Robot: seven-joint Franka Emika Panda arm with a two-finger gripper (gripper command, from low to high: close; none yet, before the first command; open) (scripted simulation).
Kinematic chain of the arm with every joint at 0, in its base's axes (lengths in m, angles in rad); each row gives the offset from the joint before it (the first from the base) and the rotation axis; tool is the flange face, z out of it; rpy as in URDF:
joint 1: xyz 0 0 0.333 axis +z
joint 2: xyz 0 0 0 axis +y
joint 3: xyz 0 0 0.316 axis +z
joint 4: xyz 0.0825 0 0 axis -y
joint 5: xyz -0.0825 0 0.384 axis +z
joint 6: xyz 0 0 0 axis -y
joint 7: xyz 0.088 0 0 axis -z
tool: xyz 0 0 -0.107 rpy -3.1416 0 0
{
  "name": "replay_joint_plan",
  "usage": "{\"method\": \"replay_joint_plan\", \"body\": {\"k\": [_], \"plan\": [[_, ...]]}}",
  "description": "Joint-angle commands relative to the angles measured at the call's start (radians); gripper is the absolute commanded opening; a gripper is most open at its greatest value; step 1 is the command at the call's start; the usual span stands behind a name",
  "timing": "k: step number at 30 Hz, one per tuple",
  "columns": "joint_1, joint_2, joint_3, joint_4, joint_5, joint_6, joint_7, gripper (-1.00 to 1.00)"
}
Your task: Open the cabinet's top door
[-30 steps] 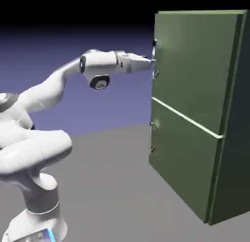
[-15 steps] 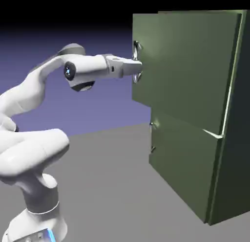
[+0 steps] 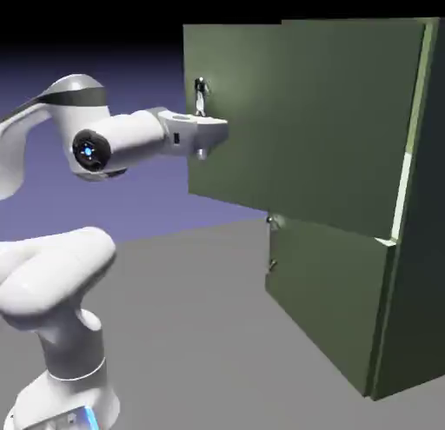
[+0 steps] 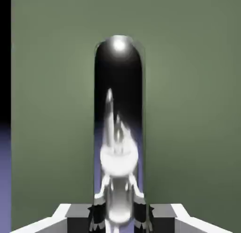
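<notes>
one cabinet point(image 3: 424, 272), tall, olive-green, standing at the exterior view's right, its dark side turned to the camera. one top door point(image 3: 339, 124), the larger upper panel, ajar, its handle edge swung out beyond the body toward the robot, a pale gap running along its far edge. one robot arm point(image 3: 61, 267), white, at the exterior view's left, bent, its wrist reaching to the door. one lower door point(image 3: 326, 289), shorter, closed, fitted with its own small handle point(image 3: 271, 265). one gripper point(image 3: 213, 124), clenched on the silver handle point(image 4: 118, 62) of the top door, the bar upright between the fingertips in the hand view. condition: opening under way, judged partial; a wider swing seems called for. hazards, judged: a straight pull, where the door wants an arc, could drag the fingers off the smooth bar; a wrist that fails to turn with the panel could twist the grip or jam; the arm, already folded, could run short of reach. edges: the door's free edge lies just beside the handle, at the hand view's left, with backdrop past it; the panel's bottom edge overhangs open floor on the handle side. room: open space between door and robot base, narrower between door and forearm.
</notes>
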Motion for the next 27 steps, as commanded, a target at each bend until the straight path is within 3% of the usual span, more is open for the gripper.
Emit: {"method": "replay_joint_plan", "body": {"k": [1,15,27], "plan": [[0.0,0.007,-0.036,-0.004,-0.03,-0.02,-0.011,-1.0],[0.004,0.236,-0.544,0.053,-0.476,-0.315,-0.188,-1.0],[0.217,0.635,-0.979,0.346,-0.864,-0.62,-0.376,-1.0]]}}
